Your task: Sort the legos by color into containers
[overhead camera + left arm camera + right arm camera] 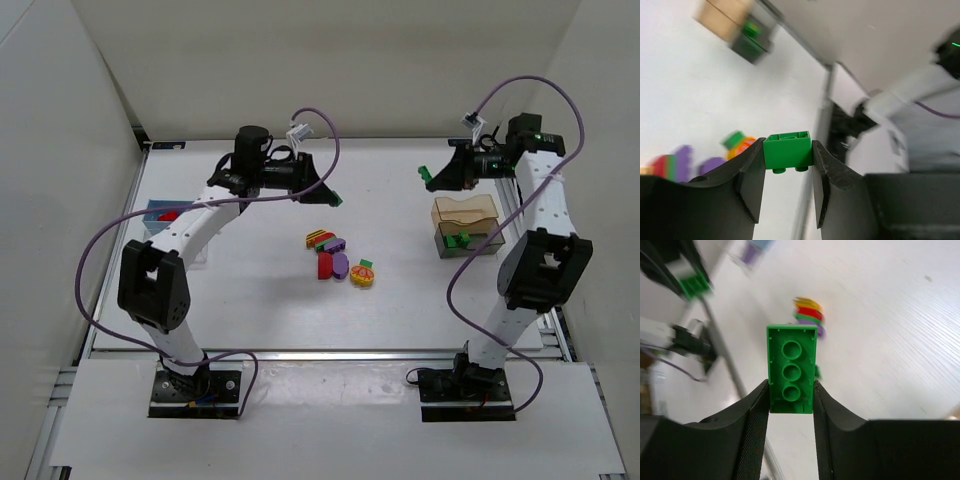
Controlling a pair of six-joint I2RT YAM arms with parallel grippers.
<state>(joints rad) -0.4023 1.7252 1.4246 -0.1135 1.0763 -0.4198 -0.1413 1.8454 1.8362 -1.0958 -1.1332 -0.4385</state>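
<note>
The left pincer (331,197) is clamped on a short green lego (337,199) and holds it above the table (260,310), behind the pile of legos (340,258). The right pincer (430,180) is clamped on a long green lego (428,185), up in the air just behind the tan container (465,210). Directly in front of the tan container, touching it, sits the dark-clear container (470,243) with a green piece inside. The blue container (160,212) lies at the far left. The left arm (190,232) partly covers it, and something red shows in it. The pile sits mid-table between the two arms, well apart from every container. It holds red and purple pieces, a striped rounded one and a yellow-orange one topped with green.

From above, both held pieces are only green specks at the fingertips. The left wrist view shows the short green lego (787,150) squeezed squarely between the two fingers (752,175), with small bumps along its lower edge. The tan and dark-clear containers are blurred at the upper left, and part of the pile at the lower left. The right wrist view shows the long green lego (791,370) as a narrow piece with three round rings in a row. Beyond it are the pile (808,315) and, blurred, the other arm's green piece (692,284).
</note>
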